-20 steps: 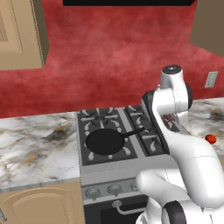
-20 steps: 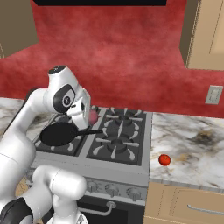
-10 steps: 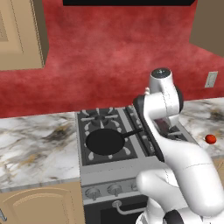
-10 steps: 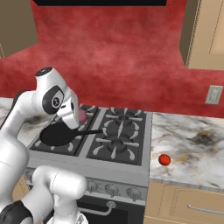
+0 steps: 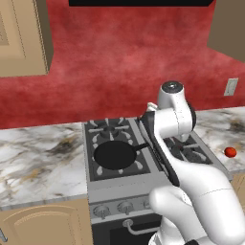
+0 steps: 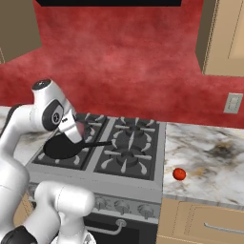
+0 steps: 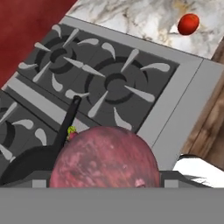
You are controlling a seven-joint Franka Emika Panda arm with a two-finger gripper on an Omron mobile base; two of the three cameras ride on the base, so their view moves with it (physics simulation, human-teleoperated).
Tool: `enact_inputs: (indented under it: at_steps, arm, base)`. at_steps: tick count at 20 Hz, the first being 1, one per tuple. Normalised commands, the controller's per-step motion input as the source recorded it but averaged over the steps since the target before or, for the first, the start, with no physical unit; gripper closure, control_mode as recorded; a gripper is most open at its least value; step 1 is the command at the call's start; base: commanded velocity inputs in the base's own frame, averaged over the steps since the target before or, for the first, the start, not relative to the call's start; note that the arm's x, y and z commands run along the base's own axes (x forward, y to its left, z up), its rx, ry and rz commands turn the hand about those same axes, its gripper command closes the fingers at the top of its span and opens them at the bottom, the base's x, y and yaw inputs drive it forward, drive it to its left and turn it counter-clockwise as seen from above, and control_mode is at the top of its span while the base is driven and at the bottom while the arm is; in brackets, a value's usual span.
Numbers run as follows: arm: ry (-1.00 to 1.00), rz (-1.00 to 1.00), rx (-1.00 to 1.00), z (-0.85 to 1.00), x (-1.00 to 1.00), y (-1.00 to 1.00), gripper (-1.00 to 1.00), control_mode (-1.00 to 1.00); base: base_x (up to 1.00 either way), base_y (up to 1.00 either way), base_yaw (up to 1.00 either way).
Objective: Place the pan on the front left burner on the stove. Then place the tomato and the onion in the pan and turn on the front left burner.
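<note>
- Hand view, item one: onion point(image 7: 105, 162), dull pink-mauve ball with mottled skin, sitting between the tips of the gripper point(image 7: 105, 178). The jaws stand wide and are clasped on it from both sides.
- Handling, judged: firm, rounded and smooth, so liable to roll out of a light pinch. Best gripped across its widest girth, as it appears to be now. Light in weight and not fragile, so a low drop should do no harm.
- Position: in the right base view, the onion point(image 6: 87, 129) hangs just above the far right edge of the pan point(image 6: 62, 147), not yet inside it.
- Pan: all black, shallow, resting on the front left burner point(image 5: 139, 166). Its thin handle point(image 7: 68, 122) points toward the right-hand burners. Rigid, with a low rim, so a round thing set down off centre may roll to the wall.
- Tomato point(image 7: 188, 23): glossy red-orange, lying alone on the marble counter point(image 6: 209, 157) to the right of the stove point(image 6: 138, 183), well apart from the pan. Judged softer-skinned than the onion and slippery. Take it across the middle with gentle pressure.
- Knobs point(image 5: 125, 206): a row on the stove front, below the pan, untouched.
</note>
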Motion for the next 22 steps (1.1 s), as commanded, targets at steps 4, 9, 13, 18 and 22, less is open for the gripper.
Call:
enact_inputs:
  at_steps: [4, 9, 13, 18, 22]
  arm:
    - [0.00, 0.20, -0.02, -0.20, 0.00, 0.42, 1.00, -1.00]
    - [0.03, 0.17, -0.02, -0.21, 0.00, 0.45, 1.00, -1.00]
    - [0.02, 0.16, -0.02, -0.24, 0.02, 0.40, 1.00, -1.00]
    - [0.02, 0.15, -0.03, -0.27, 0.08, 0.39, 1.00, -1.00]
    - [0.01, 0.13, -0.01, -0.20, 0.17, 0.30, 1.00, -1.00]
  base:
    - [0.00, 0.00, 0.00]
    - [0.00, 0.00, 0.00]
    - [0.00, 0.00, 0.00]
    - [0.00, 0.00, 0.00]
    - [0.00, 0.00, 0.00]
